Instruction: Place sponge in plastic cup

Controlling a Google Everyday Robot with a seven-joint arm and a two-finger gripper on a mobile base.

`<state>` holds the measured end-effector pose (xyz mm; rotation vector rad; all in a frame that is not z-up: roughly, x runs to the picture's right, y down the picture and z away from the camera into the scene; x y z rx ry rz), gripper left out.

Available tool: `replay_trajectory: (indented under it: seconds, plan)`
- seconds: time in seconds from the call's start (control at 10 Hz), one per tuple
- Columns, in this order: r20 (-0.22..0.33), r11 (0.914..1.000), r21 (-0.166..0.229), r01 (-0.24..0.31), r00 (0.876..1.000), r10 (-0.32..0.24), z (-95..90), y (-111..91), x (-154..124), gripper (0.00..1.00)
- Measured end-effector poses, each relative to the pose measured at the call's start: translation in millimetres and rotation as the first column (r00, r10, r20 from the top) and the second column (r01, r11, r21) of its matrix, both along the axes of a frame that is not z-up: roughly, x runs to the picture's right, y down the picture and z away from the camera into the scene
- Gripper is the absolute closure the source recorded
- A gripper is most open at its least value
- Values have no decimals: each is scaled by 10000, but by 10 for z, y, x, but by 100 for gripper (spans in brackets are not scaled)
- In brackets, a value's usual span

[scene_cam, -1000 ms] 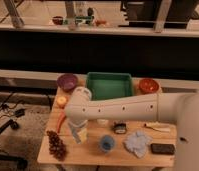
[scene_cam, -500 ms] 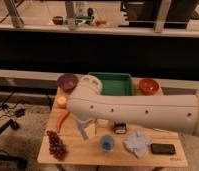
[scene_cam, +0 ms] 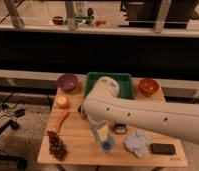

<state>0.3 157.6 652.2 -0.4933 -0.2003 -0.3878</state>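
The plastic cup (scene_cam: 108, 145), small, blue and round, stands near the front edge of the wooden table (scene_cam: 78, 150). My gripper (scene_cam: 101, 137) hangs at the end of the big white arm (scene_cam: 143, 112), high above the table near the cup. Its fingers look shut. The sponge does not show; whether it sits between the fingers I cannot tell, because the pale wrist covers that spot.
A pale-blue rag (scene_cam: 138, 142) and a flat black device (scene_cam: 163, 148) lie right of the cup. A small dark cup (scene_cam: 120, 129) stands behind it. At the back are a purple bowl (scene_cam: 67, 81), a green tray (scene_cam: 109, 80) and an orange bowl (scene_cam: 148, 86). Fruit, a carrot (scene_cam: 62, 120) and grapes (scene_cam: 56, 145) lie left.
The arm has swung right and up, carrying the gripper from the table's left-middle to high above the table near the blue cup. Nothing on the table has shifted.
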Motion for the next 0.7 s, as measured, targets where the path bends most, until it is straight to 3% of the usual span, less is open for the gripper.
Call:
replay_trajectory:
  seconds: [0.4,0.7]
  plan:
    - [-794,9965,-379,-749,9943,717,220,206,512,100]
    - [-1069,9942,-763,-765,9919,681,274,364,591,100]
